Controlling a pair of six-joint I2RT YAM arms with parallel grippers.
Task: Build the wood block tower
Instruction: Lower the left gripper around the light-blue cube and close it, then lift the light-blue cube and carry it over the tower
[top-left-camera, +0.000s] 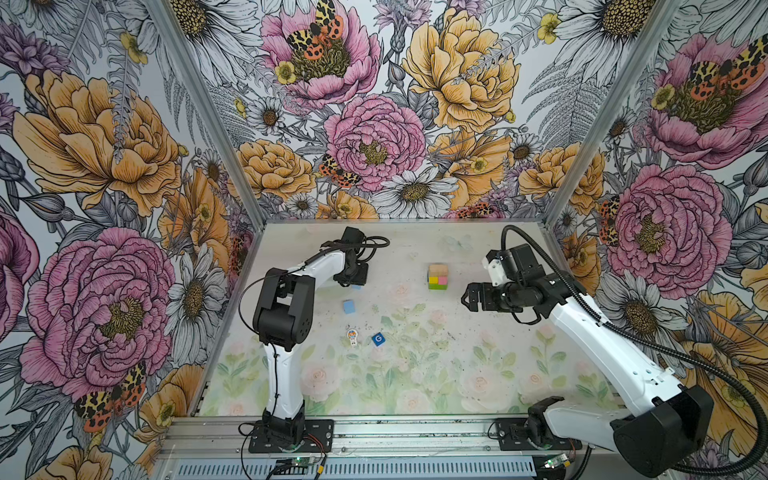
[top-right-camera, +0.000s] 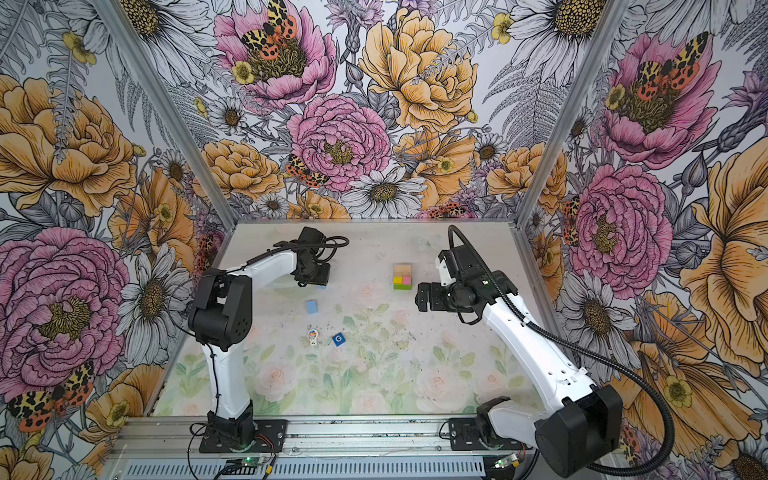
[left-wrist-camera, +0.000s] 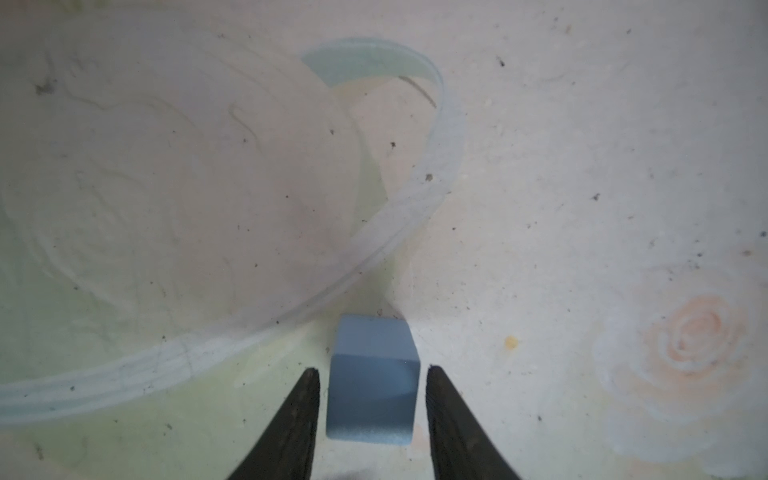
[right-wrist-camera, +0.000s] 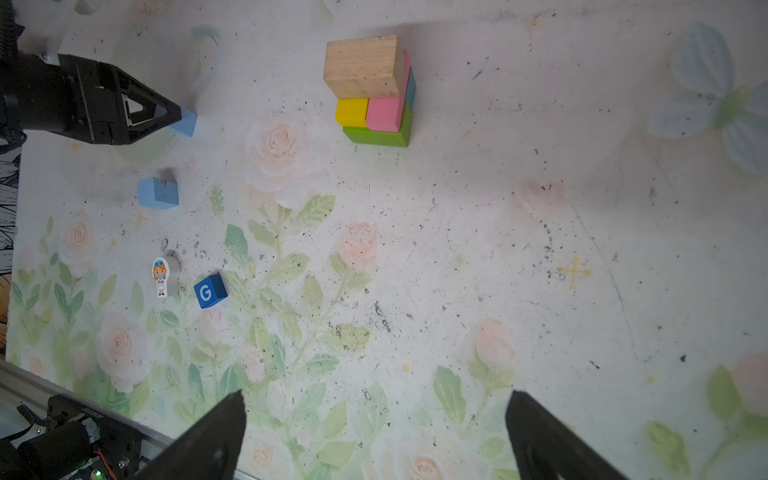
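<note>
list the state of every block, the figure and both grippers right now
left gripper: open, narrow gaps either side of a cube
right gripper: wide open, empty
light blue cube: on the table, between the left gripper's fingers, not yet clamped
second light blue cube: loose on the table
wood block tower: partly built, upright, tan brick on top
toy figure: lying flat, picture up
dark blue G cube: loose, G facing up
</note>
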